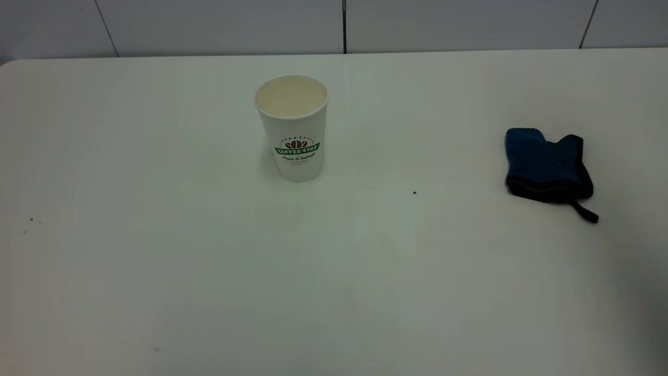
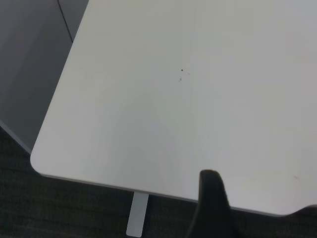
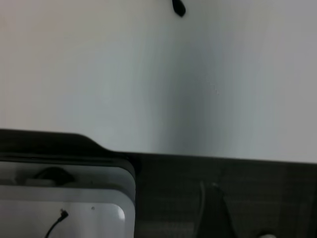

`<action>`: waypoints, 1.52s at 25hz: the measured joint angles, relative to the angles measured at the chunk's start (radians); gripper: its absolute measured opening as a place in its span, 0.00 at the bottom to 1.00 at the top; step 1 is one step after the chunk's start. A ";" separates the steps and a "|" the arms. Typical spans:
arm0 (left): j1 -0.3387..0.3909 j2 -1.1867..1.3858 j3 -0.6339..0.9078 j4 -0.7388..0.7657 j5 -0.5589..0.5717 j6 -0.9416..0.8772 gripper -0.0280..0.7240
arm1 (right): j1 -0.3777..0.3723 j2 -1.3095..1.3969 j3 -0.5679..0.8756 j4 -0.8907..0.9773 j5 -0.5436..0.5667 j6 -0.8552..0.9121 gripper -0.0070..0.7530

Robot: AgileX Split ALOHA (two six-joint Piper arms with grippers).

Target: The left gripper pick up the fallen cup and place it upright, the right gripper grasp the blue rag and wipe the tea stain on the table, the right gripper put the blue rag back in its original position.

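A white paper cup (image 1: 292, 128) with a green "COFFEE STAR" logo stands upright on the white table (image 1: 156, 261), left of centre and towards the back. A blue rag (image 1: 545, 164) with a black edge and strap lies crumpled at the right. A faint yellowish trace (image 1: 386, 240) marks the table near the middle. Neither gripper shows in the exterior view. My left gripper (image 2: 213, 208) shows only as a dark part over the table's near edge. My right gripper (image 3: 213, 210) sits off the table's edge, over dark floor. The rag's strap tip (image 3: 178, 7) shows far off.
A small dark speck (image 1: 414, 192) lies right of the cup, with a few more specks (image 1: 31, 220) at the far left. A tiled wall (image 1: 344, 23) runs behind the table. A white device (image 3: 64, 203) with a cable sits below the table edge in the right wrist view.
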 joint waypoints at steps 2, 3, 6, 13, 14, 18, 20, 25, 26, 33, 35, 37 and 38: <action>0.000 0.000 0.000 0.000 0.000 0.000 0.78 | 0.000 -0.111 0.133 0.000 -0.019 0.002 0.73; 0.000 0.000 0.000 0.000 0.000 0.000 0.78 | 0.000 -0.166 0.196 0.000 -0.031 0.003 0.73; 0.000 0.000 0.000 0.000 0.000 0.000 0.78 | 0.000 -0.308 0.351 0.001 -0.090 0.010 0.73; 0.000 0.000 0.000 0.000 0.000 0.000 0.78 | 0.000 -0.591 0.560 0.028 -0.129 0.021 0.73; 0.000 0.000 0.000 0.000 0.000 0.000 0.78 | 0.000 -0.624 0.562 0.028 -0.129 0.019 0.73; 0.000 0.000 0.000 0.000 0.000 0.000 0.78 | 0.000 -0.723 0.563 0.028 -0.129 0.018 0.73; 0.000 0.000 0.000 0.000 0.000 0.000 0.78 | 0.000 -0.766 0.563 0.028 -0.129 0.017 0.73; 0.000 0.000 0.000 0.000 0.000 0.000 0.78 | 0.000 -0.899 0.564 0.028 -0.125 0.016 0.73; 0.000 0.000 0.000 0.000 0.000 0.000 0.78 | 0.000 -0.933 0.564 0.028 -0.124 0.016 0.73; 0.000 0.000 0.000 0.000 0.000 0.000 0.78 | 0.000 -1.098 0.564 0.028 -0.111 0.016 0.73; 0.000 0.000 0.000 0.000 0.000 0.000 0.78 | 0.000 -1.125 0.564 0.028 -0.109 0.016 0.73; 0.000 0.000 0.000 0.000 0.000 0.000 0.78 | 0.000 -1.155 0.564 0.028 -0.109 0.016 0.73; 0.000 0.000 0.000 0.000 0.000 0.000 0.78 | 0.000 -1.168 0.564 0.028 -0.109 0.016 0.73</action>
